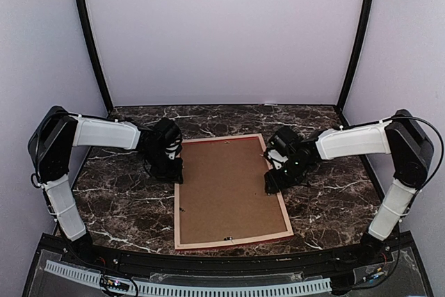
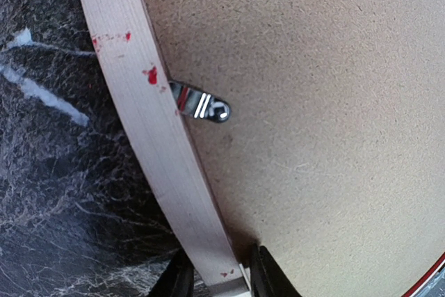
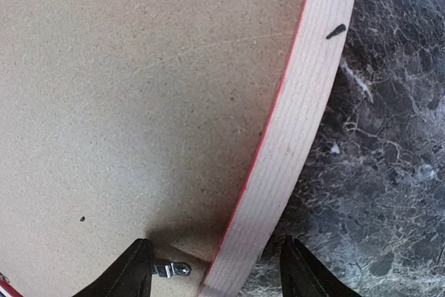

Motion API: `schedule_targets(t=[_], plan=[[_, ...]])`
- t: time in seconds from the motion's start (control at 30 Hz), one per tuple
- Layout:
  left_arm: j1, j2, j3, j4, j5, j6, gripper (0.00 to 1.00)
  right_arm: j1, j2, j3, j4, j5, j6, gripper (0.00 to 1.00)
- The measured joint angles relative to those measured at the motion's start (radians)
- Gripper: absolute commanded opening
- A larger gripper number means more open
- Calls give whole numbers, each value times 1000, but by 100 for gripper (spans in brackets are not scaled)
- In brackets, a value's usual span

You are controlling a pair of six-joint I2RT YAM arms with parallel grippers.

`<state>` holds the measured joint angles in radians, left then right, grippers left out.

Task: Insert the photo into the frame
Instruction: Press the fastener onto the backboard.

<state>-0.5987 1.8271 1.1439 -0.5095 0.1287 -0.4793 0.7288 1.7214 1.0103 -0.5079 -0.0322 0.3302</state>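
The frame (image 1: 233, 239) lies face down mid-table with its brown backing board (image 1: 229, 186) seated; the photo is not visible, so I cannot tell whether it is underneath. At the frame's 9 o'clock the left gripper (image 2: 222, 279) pinches the rail narrowly. At 3 o'clock the right gripper (image 3: 215, 269) straddles the rail, wide, beside a turn clip (image 3: 172, 268). A one-sided lift could tilt the frame and spill the board.
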Motion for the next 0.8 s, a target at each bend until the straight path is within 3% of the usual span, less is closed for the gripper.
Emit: schedule_targets(t=[0.27, 0.8], plan=[[0, 0, 0, 0, -1, 0, 30, 0, -11, 0, -48, -20, -24, 59], [0, 0, 0, 0, -1, 0, 30, -23, -14, -1, -69, -61, -58, 33]])
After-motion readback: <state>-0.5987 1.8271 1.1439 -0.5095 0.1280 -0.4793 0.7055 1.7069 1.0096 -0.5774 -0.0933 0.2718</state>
